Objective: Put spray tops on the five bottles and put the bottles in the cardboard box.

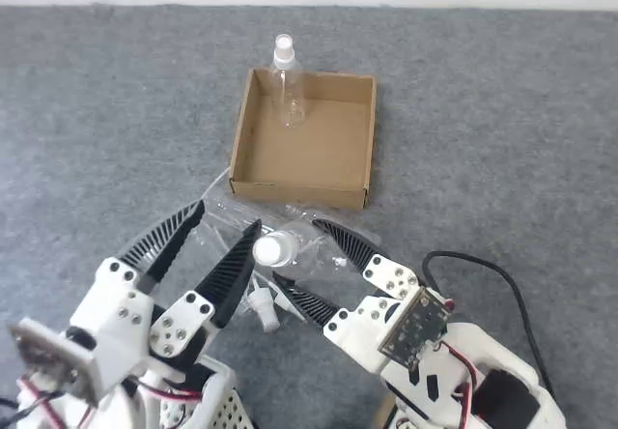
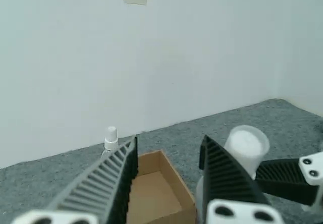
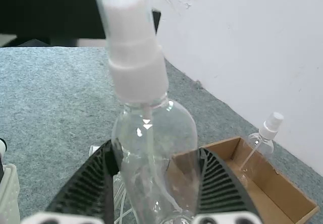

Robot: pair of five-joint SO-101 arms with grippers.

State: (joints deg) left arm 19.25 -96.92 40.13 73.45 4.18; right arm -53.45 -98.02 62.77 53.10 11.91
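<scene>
My right gripper (image 1: 297,250) is shut on a clear bottle (image 3: 154,148), held upright just in front of the cardboard box (image 1: 350,173). A white spray top (image 3: 133,52) sits in the bottle's neck. My left gripper (image 1: 227,216) stands open beside it, and the white top (image 2: 246,143) lies just outside its nearer finger (image 2: 222,178). Another clear bottle (image 1: 288,91) with a spray top stands in the box's far corner; it also appears as the capped bottle (image 3: 262,138) in the right wrist view. A loose spray top (image 1: 263,308) lies on the carpet between the arms.
Other clear bottles (image 1: 217,218) lie on the grey carpet in front of the box, under the grippers. A white part of the left arm, with holes in it, shows at the near edge. A black cable (image 1: 483,270) runs to the right arm. Open carpet surrounds the box.
</scene>
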